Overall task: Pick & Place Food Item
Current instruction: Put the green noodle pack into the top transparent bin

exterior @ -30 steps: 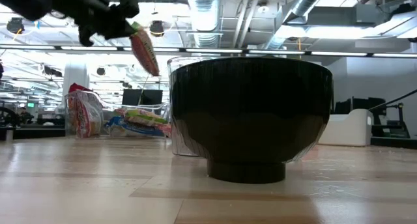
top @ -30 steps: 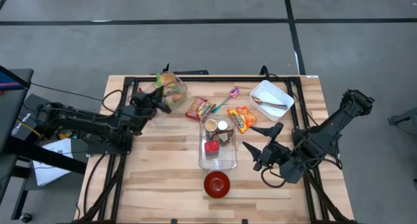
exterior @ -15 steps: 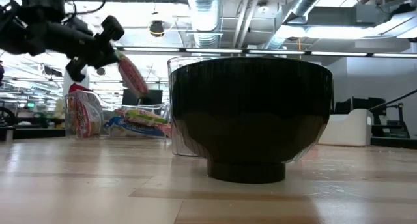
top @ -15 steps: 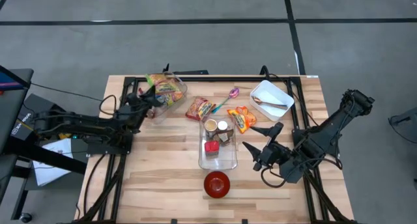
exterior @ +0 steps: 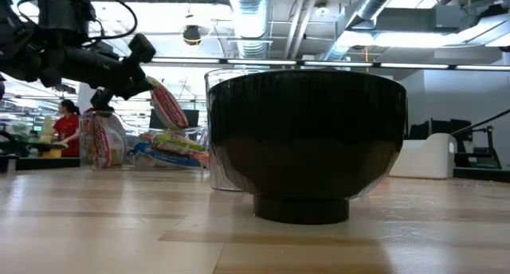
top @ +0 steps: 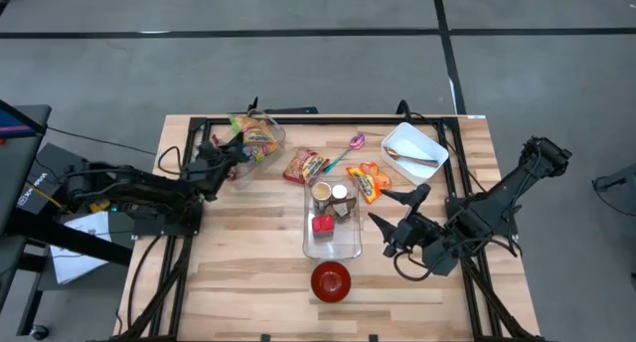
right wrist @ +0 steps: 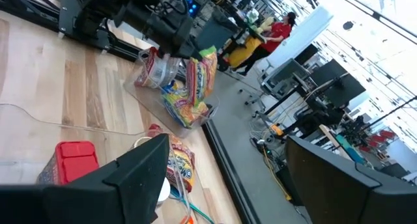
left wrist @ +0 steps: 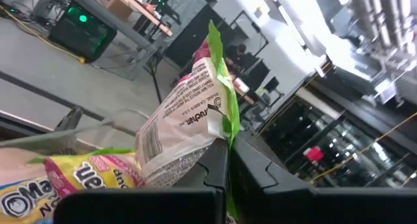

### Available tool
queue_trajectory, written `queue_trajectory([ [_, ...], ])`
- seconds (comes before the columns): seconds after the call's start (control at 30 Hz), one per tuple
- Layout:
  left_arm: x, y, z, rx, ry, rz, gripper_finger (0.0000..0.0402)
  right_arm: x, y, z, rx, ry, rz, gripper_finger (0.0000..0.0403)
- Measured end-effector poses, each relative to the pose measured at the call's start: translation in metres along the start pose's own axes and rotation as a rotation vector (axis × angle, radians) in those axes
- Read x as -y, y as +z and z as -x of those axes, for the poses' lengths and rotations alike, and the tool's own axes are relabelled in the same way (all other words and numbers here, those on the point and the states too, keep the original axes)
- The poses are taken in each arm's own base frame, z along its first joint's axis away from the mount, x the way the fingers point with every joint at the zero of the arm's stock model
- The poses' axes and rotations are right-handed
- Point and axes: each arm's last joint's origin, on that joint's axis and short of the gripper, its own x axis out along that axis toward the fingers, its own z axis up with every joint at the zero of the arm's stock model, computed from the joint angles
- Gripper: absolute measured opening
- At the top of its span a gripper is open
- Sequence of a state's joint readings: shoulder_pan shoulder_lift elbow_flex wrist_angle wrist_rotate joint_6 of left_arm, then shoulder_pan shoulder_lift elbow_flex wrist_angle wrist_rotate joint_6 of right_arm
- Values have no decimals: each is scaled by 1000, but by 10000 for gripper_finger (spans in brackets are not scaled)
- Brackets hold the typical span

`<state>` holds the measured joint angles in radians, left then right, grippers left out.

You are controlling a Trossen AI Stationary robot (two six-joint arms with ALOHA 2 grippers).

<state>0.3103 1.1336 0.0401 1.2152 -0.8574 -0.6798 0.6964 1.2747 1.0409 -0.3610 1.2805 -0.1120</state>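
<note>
Clear bin (top: 260, 143) of snack packets (top: 254, 135)

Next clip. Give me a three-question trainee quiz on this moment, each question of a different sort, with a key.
1. True or false: the left gripper is shut on a snack packet.
2. Multiple choice: the red bowl stands (a) inside the clear tray, (b) on the table just off the tray's near end, (c) in the white dish.
3. Fill in: the right gripper waits with its fingers ____, beside the clear tray.

Key: 1 true; 2 b; 3 open.
</note>
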Motion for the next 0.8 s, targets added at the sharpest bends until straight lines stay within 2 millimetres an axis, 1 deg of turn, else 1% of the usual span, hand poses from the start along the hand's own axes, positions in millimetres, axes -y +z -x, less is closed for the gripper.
queue_trajectory([
  [0.3, 8, -15, -14, -30, 31, -50, 0, 0, 0, 0, 0, 0, 1, 299],
  [0.5, 9, -16, -15, -29, 32, -50, 4, 0, 0, 1, 0, 2, 5, 299],
  [0.63, 9, -16, -15, -29, 33, -51, 24, 0, 0, 1, 0, 2, 5, 299],
  [0.8, 9, -16, -15, -29, 33, -70, 73, 0, 0, 1, 0, 2, 5, 299],
])
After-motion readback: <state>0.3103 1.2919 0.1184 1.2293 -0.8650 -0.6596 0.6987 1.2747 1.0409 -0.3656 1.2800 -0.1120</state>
